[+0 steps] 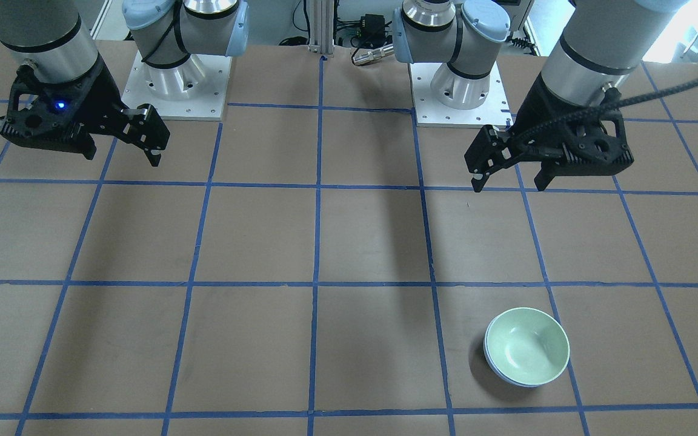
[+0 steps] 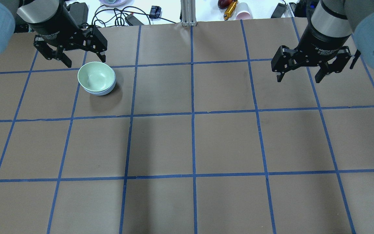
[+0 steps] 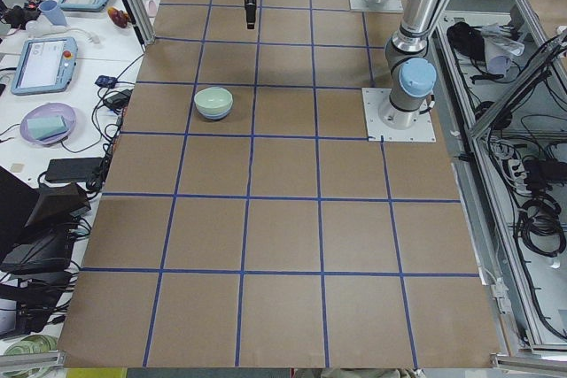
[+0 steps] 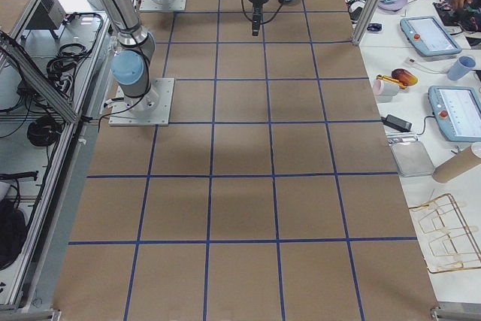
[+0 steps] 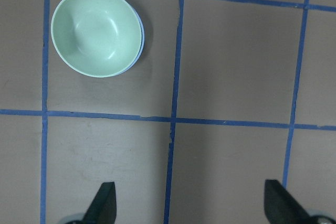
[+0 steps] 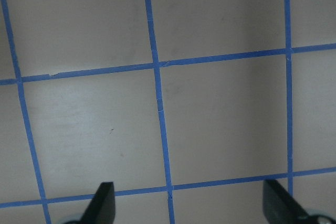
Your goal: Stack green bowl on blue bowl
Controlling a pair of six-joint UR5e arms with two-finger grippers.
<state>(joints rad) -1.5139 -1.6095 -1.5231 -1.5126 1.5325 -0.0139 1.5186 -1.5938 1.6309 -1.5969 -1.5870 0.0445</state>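
Green bowl (image 2: 96,78) is nested upright, mouth up, inside blue bowl (image 2: 100,93) on the worktop (image 2: 226,143), on the robot's left. Left gripper (image 2: 84,61) is held raised near them, right gripper (image 2: 299,79) well apart; both are pointed downward, jaws spread wide, empty

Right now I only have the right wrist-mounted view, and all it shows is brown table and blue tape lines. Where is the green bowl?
Observer: The green bowl stands on the robot's left half of the table, upright.
Operator: Is it on the blue bowl yet?
Observer: Yes. It sits nested inside the blue bowl; only a thin blue edge shows below its rim.
Operator: Does the left gripper have hold of it?
Observer: No. The left gripper is open, holds nothing and is apart from both bowls.
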